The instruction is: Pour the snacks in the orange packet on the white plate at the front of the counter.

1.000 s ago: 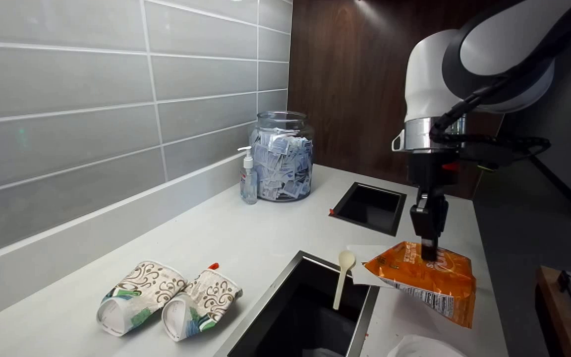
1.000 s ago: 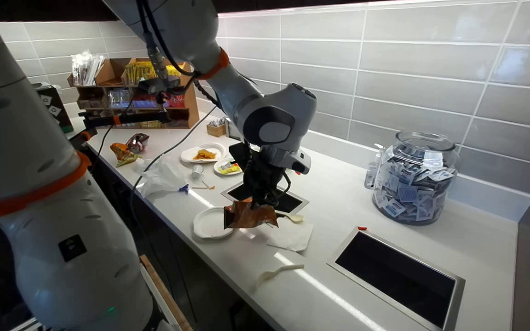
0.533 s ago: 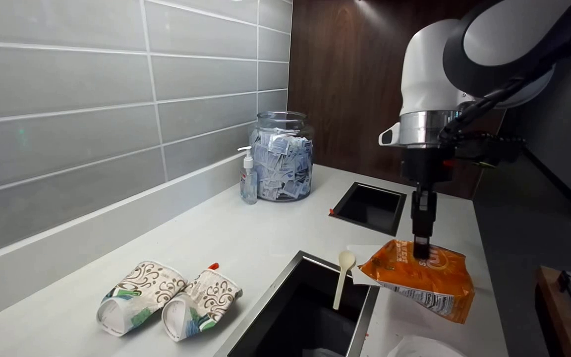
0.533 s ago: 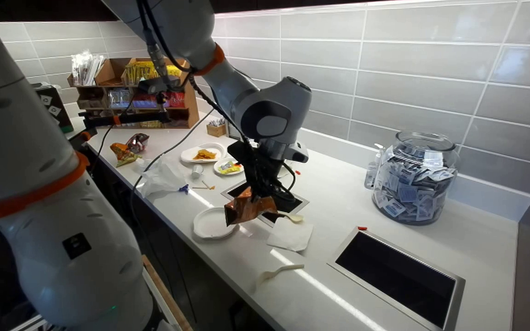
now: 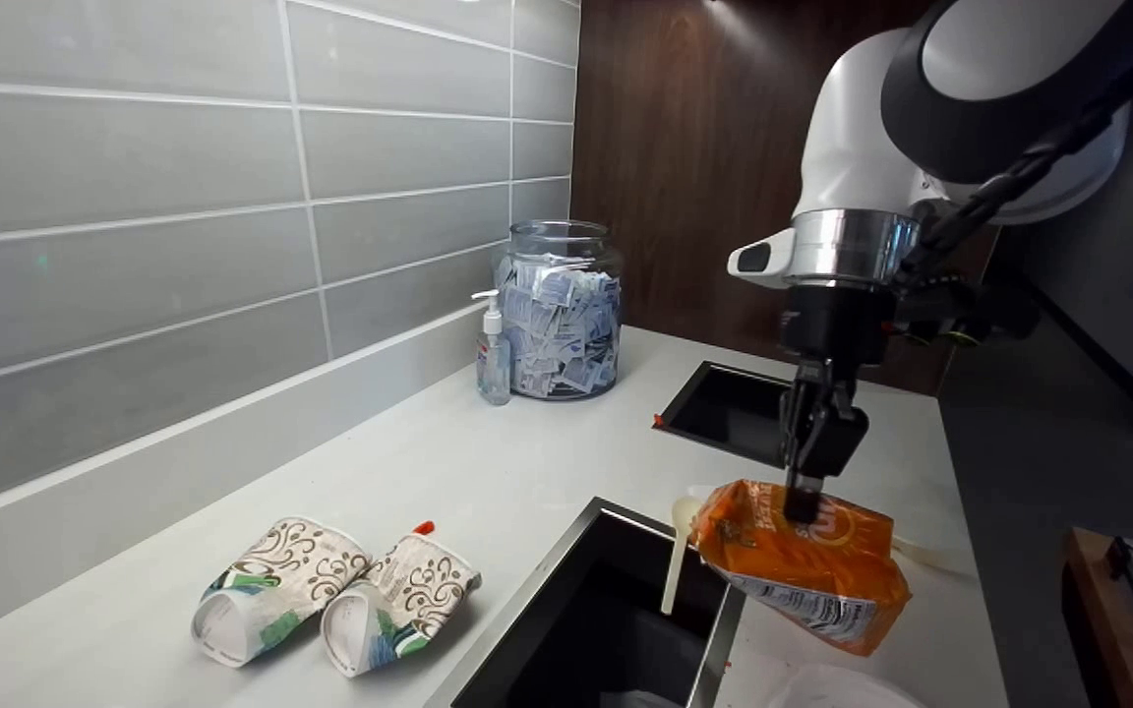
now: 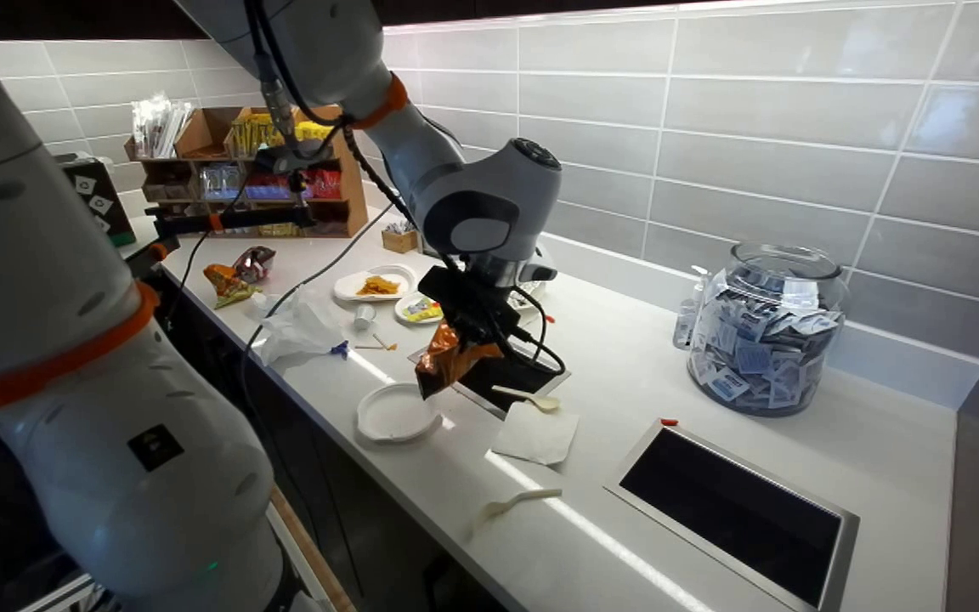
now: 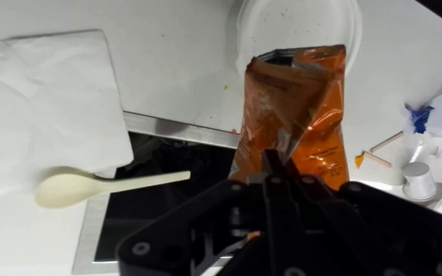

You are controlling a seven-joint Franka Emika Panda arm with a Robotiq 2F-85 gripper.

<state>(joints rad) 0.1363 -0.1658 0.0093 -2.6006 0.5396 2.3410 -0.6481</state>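
Orange packet (image 5: 793,570), pinched aloft by the tool (image 5: 803,503) at its twelve o'clock in an exterior view, slants toward the white plate (image 5: 840,686) near six, where the wrist view shows only specks (image 7: 282,15): grasping seems done, pouring apparently remains.

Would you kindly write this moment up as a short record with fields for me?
Grasp: black two-fingered gripper, closed on the shiny, crinkly orange packet
Packet pose: held above the pale grey-white counter, open mouth toward the plain round white plate
Plate contents: tiny crumb-like specks only
Packet contents: not visible
Nearby: pale cream spoon, handle reaching over a dark rectangular cut-out, bowl by a white paper sheet
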